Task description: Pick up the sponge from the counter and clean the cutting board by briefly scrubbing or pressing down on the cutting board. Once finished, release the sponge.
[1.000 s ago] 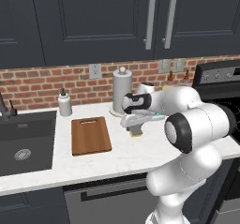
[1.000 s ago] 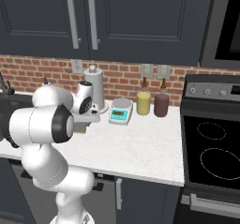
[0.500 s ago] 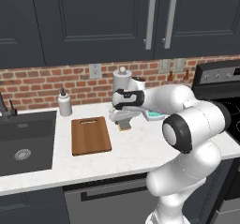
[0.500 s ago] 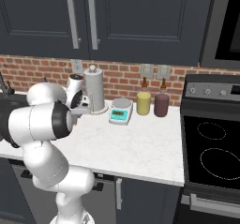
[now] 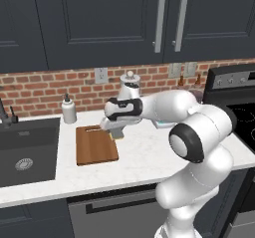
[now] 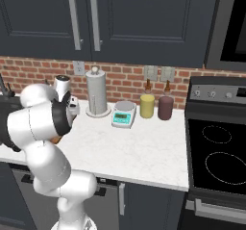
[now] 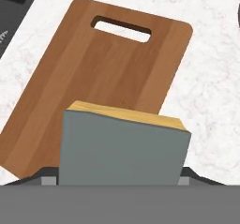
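The pincer (image 5: 115, 134) grips the sponge (image 7: 123, 148) above the cutting board (image 7: 98, 78); the right base view shows a scale (image 6: 123, 114).

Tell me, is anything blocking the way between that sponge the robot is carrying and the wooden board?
Nothing visible does. The gripper holds the sponge above the edge of the cutting board, whose top is bare.

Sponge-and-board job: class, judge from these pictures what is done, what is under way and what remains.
Done: the grey-topped yellow sponge is off the white marble counter, clamped in the gripper. Under way: it hangs above the edge of the brown wooden cutting board, apparently not touching. Left: pressing or scrubbing the board, then release.
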You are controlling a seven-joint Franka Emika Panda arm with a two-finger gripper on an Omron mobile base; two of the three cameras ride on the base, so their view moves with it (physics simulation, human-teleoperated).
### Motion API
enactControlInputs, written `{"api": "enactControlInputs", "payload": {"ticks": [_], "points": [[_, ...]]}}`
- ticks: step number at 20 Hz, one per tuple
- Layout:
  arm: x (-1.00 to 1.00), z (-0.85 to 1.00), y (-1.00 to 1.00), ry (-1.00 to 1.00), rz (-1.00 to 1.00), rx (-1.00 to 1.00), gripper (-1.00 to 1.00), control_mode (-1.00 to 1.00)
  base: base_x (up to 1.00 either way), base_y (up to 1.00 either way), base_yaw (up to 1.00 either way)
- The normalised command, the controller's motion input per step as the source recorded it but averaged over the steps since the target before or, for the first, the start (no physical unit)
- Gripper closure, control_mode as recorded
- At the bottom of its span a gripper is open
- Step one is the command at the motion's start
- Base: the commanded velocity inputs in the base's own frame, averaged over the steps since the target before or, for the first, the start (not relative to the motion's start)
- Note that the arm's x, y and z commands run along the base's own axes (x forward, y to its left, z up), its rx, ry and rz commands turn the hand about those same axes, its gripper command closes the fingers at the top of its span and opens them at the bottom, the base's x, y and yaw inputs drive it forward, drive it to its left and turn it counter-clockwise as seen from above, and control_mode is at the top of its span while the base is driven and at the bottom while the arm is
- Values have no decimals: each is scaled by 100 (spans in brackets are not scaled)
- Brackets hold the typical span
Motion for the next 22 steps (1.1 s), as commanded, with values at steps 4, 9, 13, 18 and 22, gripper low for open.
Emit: {"api": "enactControlInputs", "payload": {"ticks": [4,9,13,18,22], "points": [[14,-2,49,-7,0,0,100,-100,0,0,0],[21,-2,35,-9,0,0,100,-100,0,0,0],[17,-3,24,-12,0,0,100,-100,0,0,0],[15,-2,3,-13,0,0,100,-100,0,0,0],[0,-30,0,-4,0,0,100,-100,0,0,0]]}}
